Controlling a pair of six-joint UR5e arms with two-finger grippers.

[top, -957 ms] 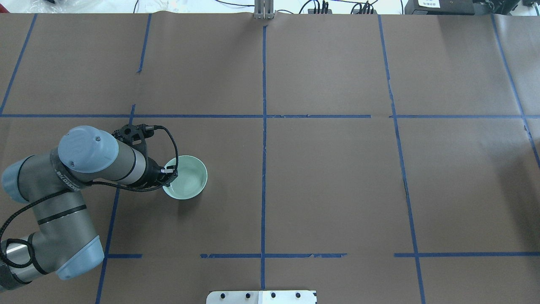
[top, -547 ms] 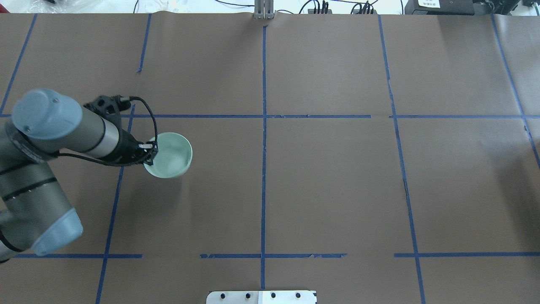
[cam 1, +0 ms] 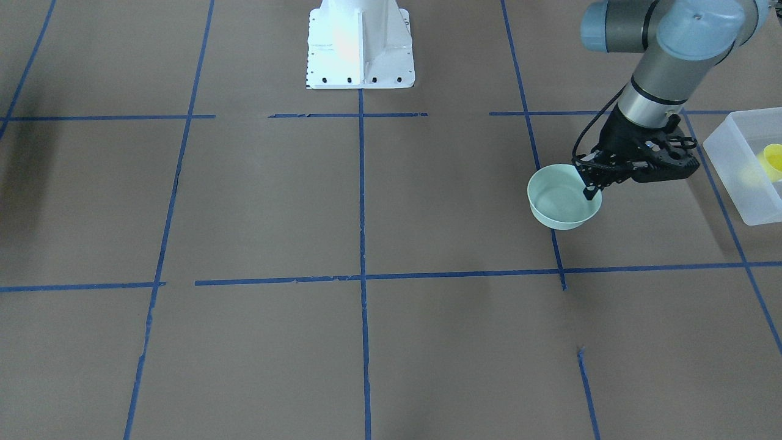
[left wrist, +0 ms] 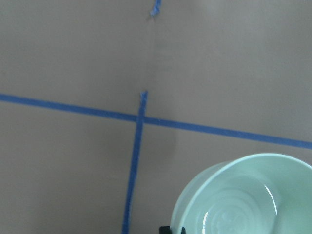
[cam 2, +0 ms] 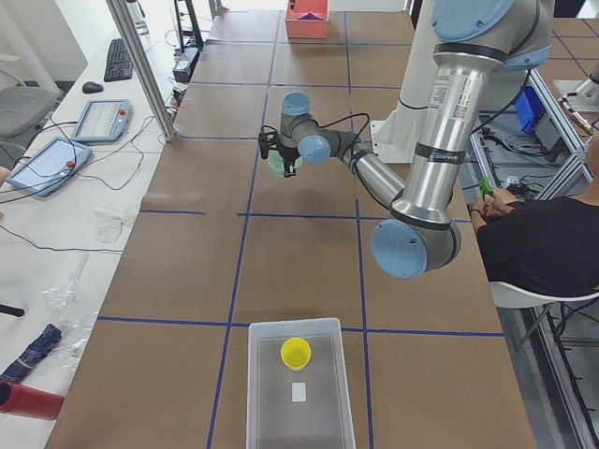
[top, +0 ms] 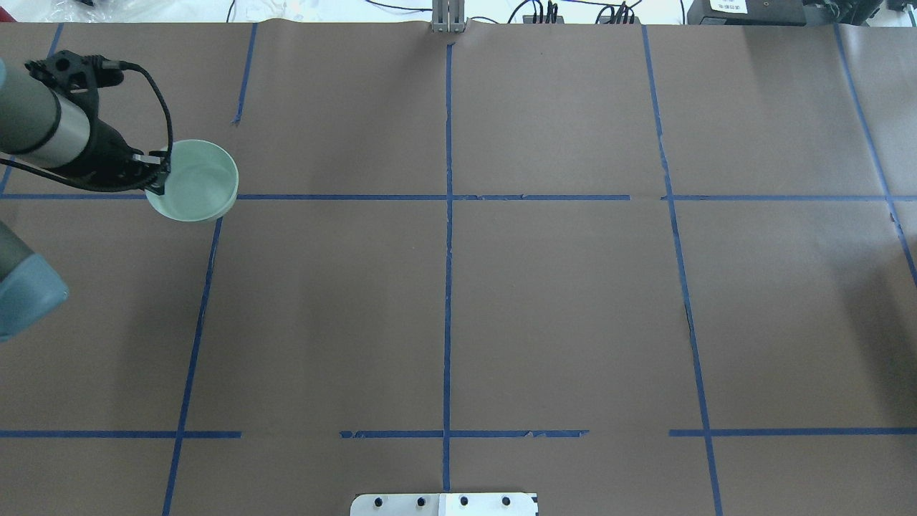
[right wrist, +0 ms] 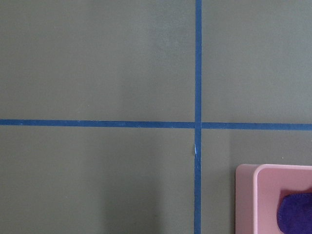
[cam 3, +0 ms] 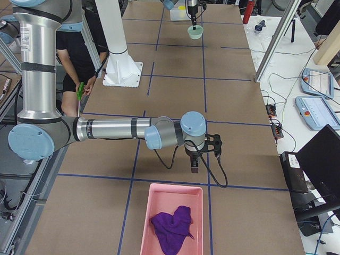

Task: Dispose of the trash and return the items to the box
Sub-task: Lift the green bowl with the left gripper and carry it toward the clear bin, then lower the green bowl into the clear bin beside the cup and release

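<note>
My left gripper (top: 158, 178) is shut on the near rim of the pale mint-green bowl (top: 197, 180) and holds it above the table near its left end. In the front-facing view the gripper (cam 1: 590, 190) pinches the bowl (cam 1: 559, 203) just short of the translucent box (cam 1: 746, 177). The yellow cup (cam 1: 772, 160) lies inside that box. The left wrist view shows the bowl (left wrist: 243, 197) beside a tape crossing. The box (cam 2: 299, 388) and cup (cam 2: 296, 353) also show in the exterior left view. My right gripper (cam 3: 194, 164) hangs over the table near a pink tray; I cannot tell whether it is open or shut.
A pink tray (cam 3: 172, 212) with a purple cloth (cam 3: 171, 229) sits at the table's right end and also shows in the right wrist view (right wrist: 265, 187). The white robot base (cam 1: 359, 46) stands at the table's near edge. Blue tape lines grid the brown table.
My left arm has carried the bowl away from the table's middle, toward the left end and farther from the robot. The bowl stays in the gripper.
</note>
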